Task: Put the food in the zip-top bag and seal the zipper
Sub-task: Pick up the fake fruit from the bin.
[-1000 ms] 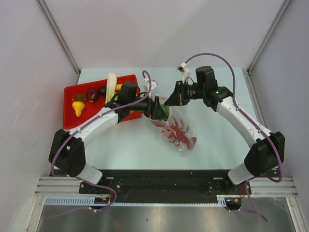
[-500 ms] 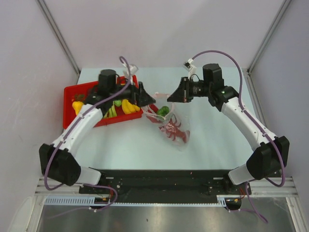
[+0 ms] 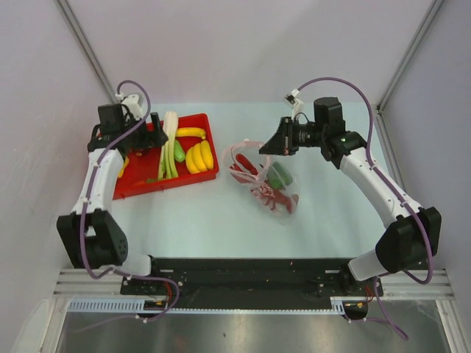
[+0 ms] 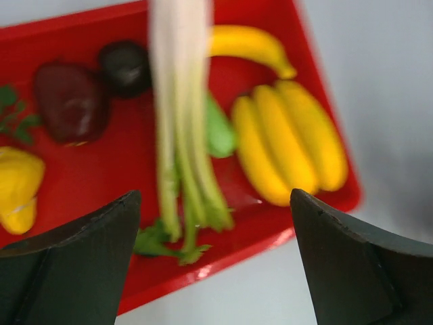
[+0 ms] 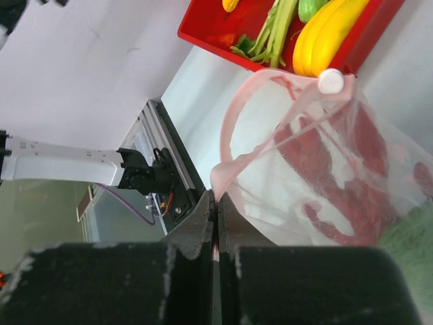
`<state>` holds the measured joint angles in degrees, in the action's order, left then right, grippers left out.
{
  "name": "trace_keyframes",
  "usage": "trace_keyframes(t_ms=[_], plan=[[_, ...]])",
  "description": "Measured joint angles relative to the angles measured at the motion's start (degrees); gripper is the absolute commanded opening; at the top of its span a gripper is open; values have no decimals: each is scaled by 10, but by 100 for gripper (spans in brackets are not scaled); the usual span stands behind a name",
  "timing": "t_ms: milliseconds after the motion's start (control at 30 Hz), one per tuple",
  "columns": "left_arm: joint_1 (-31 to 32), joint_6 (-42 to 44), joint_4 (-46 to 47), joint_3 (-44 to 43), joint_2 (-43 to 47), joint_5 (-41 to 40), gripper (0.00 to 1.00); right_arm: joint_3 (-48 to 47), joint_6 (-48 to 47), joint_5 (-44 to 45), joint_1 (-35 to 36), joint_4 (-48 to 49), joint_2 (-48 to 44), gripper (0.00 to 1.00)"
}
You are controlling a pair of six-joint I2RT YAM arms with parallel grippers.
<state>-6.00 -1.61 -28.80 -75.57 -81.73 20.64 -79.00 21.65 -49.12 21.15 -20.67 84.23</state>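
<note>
The clear zip-top bag lies mid-table, its mouth held up. My right gripper is shut on the pink zipper at the rim, as the right wrist view shows. The red lobster and green bell pepper are inside the bag. My left gripper hovers open and empty over the red tray. Below it are the leek, bananas, two dark fruits and the yellow pear.
The red tray sits at the table's left, close to the side wall. A white tab hangs at the bag's zipper end. A small green piece lies beside the leek. Bare table spreads in front of the tray and bag.
My left gripper let the green pepper go at the bag mouth, then swung left over the tray, jaws open. The pepper now sits deeper in the bag. The right gripper keeps its hold.
</note>
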Motion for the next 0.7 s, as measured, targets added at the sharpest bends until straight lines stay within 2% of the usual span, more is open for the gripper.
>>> trace_keyframes(t_ms=[133, 233, 333, 500, 600, 633, 700], plan=[[-52, 16, -3, -19, -93, -64, 97, 4, -6, -2, 0, 0, 0, 0], [-76, 17, -13, -82, -195, -97, 98, 4, -9, -4, -2, 0, 0, 0], [-88, 20, -13, -154, -290, -118, 97, 4, -11, -5, -3, -1, 0, 0], [-93, 22, -9, -236, -386, -124, 97, 4, -14, -5, -4, -1, 5, 0], [-93, 23, -1, -256, -412, -123, 93, 4, -16, -5, -5, -1, 8, 0], [-93, 24, 3, -259, -418, -123, 88, 4, -17, -5, -5, -1, 9, 0], [-93, 28, 9, -267, -428, -122, 83, 4, -18, -5, -5, -2, 9, 0]])
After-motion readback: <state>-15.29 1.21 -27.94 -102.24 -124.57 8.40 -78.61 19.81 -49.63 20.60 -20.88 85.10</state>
